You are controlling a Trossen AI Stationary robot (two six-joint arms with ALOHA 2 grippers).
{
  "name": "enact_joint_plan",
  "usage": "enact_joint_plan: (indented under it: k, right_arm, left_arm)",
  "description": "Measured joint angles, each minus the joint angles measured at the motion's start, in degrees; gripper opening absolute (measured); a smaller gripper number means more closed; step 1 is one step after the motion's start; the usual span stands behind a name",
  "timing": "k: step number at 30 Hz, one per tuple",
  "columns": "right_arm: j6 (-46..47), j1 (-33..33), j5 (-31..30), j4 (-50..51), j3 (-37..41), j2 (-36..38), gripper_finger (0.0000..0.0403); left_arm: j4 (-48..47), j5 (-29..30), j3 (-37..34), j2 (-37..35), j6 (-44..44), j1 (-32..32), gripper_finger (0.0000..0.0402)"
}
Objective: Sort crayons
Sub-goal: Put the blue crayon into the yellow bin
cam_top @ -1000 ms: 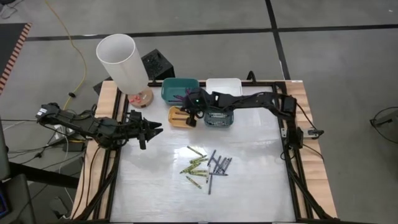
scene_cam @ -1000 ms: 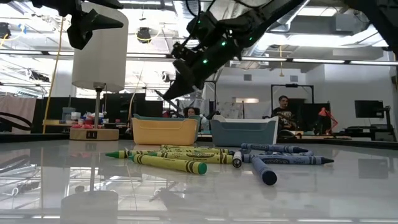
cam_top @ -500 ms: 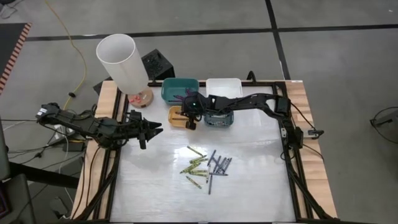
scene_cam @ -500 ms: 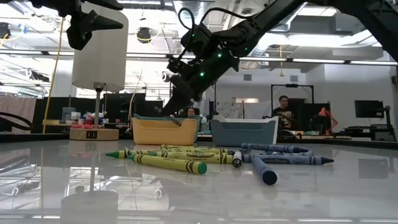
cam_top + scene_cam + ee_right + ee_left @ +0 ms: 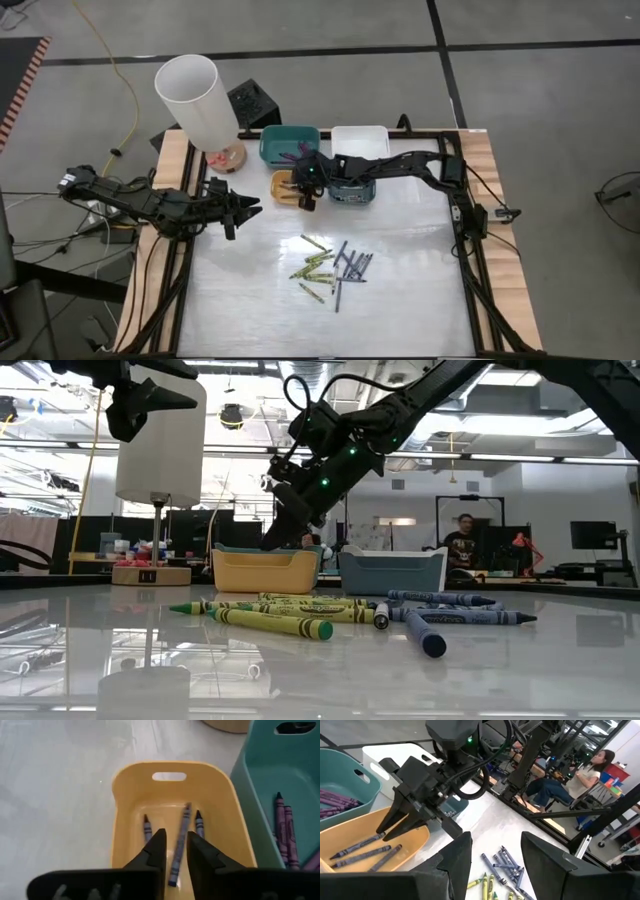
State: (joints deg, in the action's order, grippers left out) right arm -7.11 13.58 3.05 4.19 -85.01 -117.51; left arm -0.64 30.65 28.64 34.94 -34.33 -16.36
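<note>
My right gripper (image 5: pixel 176 834) hangs tilted down over the yellow bin (image 5: pixel 285 188), open by a narrow gap. A blue-grey crayon (image 5: pixel 179 847) shows in that gap, lying lengthwise in the bin between two others (image 5: pixel 146 827) (image 5: pixel 199 822). The left wrist view shows all three lying on the bin's floor (image 5: pixel 362 851) below the fingertips. More crayons, yellow-green and blue-grey, lie loose in a pile (image 5: pixel 332 265) at mid-table. My left gripper (image 5: pixel 245 207) waits at the table's left side, open and with nothing in it.
A teal bin (image 5: pixel 290 145) with purple crayons and a white bin (image 5: pixel 360 138) stand at the far edge. A grey-blue bin (image 5: pixel 350 190) stands right of the yellow one. A lamp with a white shade (image 5: pixel 195 100) stands at the far left. A person (image 5: pixel 462 540) sits beyond the table.
My right gripper has sunk toward the yellow bin, its fingertips coming down from above the rim to just over the bin's inside. The loose pile has not moved.
</note>
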Motion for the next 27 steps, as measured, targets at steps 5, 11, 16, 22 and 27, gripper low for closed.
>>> enact_joint_plan:
  k: [5, 11, 16, 22, 27]
  right_arm:
    - [2.06, -0.13, -0.06, 1.41, -0.30, 1.82, 0.0081]
    - [2.86, -1.07, -0.13, 16.91, -7.15, 7.10, 0.0081]
    - [6.73, -4.11, -0.11, 31.19, -13.46, 9.88, 0.0081]
    - [12.73, -9.64, 3.36, 43.70, -15.43, 10.45, 0.0081]
    - [15.15, -16.45, 6.15, 42.95, -15.43, 10.45, 0.0082]
  left_arm:
    - [0.03, -0.09, 0.00, 0.00, -0.71, 0.00, 0.0160]
    - [0.03, -0.80, 0.00, 0.00, -0.64, 0.00, 0.0160]
    - [-0.51, -0.80, 0.00, 0.00, 0.24, 0.00, 0.0160]
    - [0.56, -2.84, 0.00, 0.00, 0.13, 0.00, 0.0160]
    - [2.45, -6.54, -0.02, -0.05, -2.47, 0.00, 0.0160]
